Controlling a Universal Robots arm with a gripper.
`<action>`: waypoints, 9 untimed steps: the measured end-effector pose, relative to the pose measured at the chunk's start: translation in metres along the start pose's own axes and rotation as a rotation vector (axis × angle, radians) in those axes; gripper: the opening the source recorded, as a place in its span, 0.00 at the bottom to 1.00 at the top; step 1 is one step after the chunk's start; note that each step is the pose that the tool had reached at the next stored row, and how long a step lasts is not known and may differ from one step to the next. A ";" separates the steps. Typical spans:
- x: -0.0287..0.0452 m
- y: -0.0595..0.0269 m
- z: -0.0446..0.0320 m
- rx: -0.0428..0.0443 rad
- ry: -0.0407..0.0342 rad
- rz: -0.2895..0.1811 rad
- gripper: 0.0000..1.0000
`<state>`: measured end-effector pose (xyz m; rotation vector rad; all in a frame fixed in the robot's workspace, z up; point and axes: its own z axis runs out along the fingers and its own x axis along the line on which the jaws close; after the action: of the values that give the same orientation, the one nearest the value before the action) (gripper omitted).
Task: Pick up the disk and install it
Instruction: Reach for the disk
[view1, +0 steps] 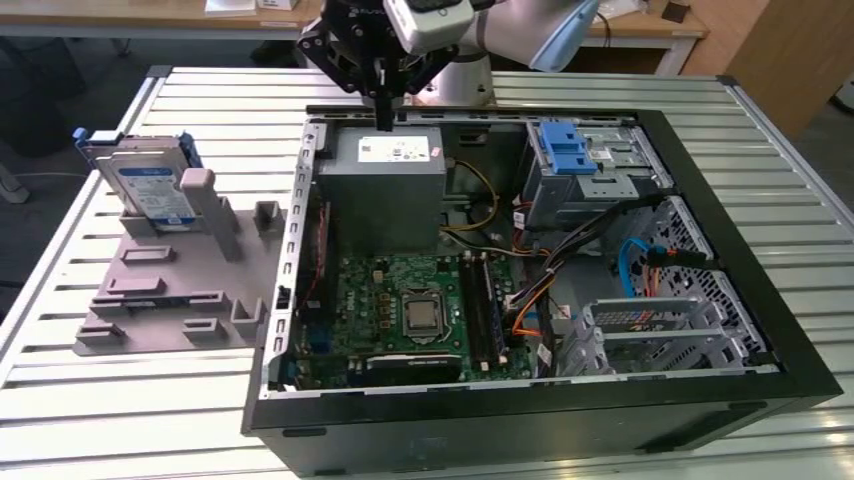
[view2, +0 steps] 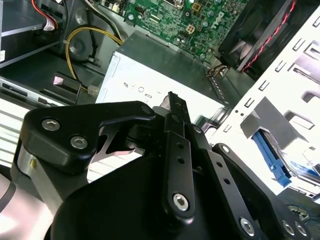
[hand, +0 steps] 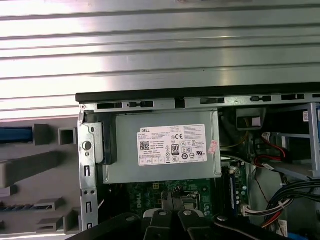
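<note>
The disk (view1: 144, 185) is a silver drive with a white-and-blue label in a blue carrier. It stands on edge in a grey fixture (view1: 174, 290) at the exterior view's left, outside the computer case. My gripper (view1: 384, 118) hangs over the far edge of the open case, just above the grey power-supply box (view1: 387, 175) and well to the right of the disk. Its fingers (hand: 173, 200) are shut together with nothing between them. In the first wrist view a blue edge of the disk's carrier (hand: 15, 134) shows beside the fixture.
The black case (view1: 534, 420) lies open on a slatted metal table (view1: 134, 400). Inside are a green motherboard (view1: 407, 300), loose cables (view1: 561, 250), a blue latch on a silver cage (view1: 574, 150) and a metal drive bay (view1: 654, 330).
</note>
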<state>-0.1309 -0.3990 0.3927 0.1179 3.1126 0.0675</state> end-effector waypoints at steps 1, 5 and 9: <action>0.0015 -0.0001 0.0001 -0.0002 -0.0001 0.000 0.11; 0.0082 -0.0006 0.0000 -0.0001 -0.0001 0.000 0.11; 0.0146 -0.0011 0.0000 -0.0001 0.0000 0.000 0.11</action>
<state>-0.1455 -0.3990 0.3923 0.1178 3.1125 0.0676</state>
